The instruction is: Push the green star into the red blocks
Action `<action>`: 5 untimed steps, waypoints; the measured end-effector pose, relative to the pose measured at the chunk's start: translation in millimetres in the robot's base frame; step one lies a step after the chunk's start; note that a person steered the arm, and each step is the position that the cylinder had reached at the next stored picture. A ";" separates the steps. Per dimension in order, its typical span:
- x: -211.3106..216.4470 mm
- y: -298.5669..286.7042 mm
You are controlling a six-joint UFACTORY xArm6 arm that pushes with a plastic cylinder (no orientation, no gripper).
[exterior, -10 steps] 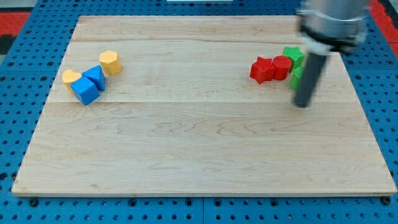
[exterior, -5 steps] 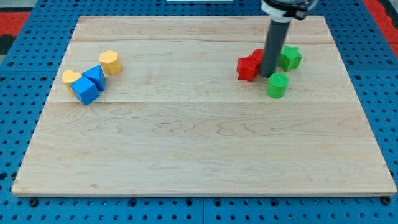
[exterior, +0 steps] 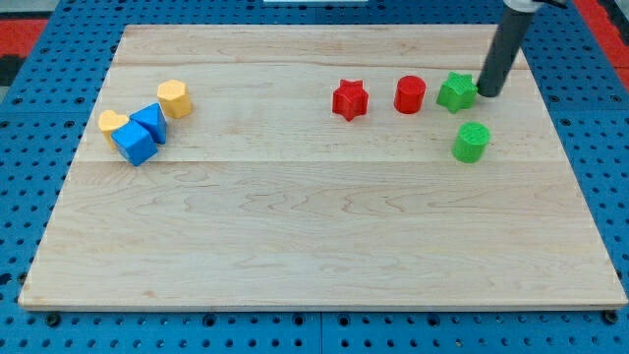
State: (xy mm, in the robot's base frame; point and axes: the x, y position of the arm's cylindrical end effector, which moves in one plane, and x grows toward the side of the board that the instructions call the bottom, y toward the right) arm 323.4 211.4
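The green star [exterior: 456, 91] lies at the view's upper right of the wooden board. My tip [exterior: 486, 94] stands right beside it, touching or almost touching its right side. The red cylinder [exterior: 410, 94] stands just left of the green star, with a small gap. The red star [exterior: 349, 99] lies further left, apart from the cylinder. The rod leans up to the view's top right.
A green cylinder [exterior: 472, 142] stands below and right of the green star. At the view's left sit a blue cube [exterior: 133, 144], a blue triangle [exterior: 149, 120], a yellow heart [exterior: 112, 123] and a yellow hexagon [exterior: 174, 98]. The board's right edge [exterior: 575, 177] is close.
My tip has moved from between the red blocks and the green star to the star's right side. The red star and red cylinder have slid apart leftward. The green cylinder shifted right and down.
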 end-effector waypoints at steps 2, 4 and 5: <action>19.0 -130.2; 20.0 -84.6; 35.8 6.6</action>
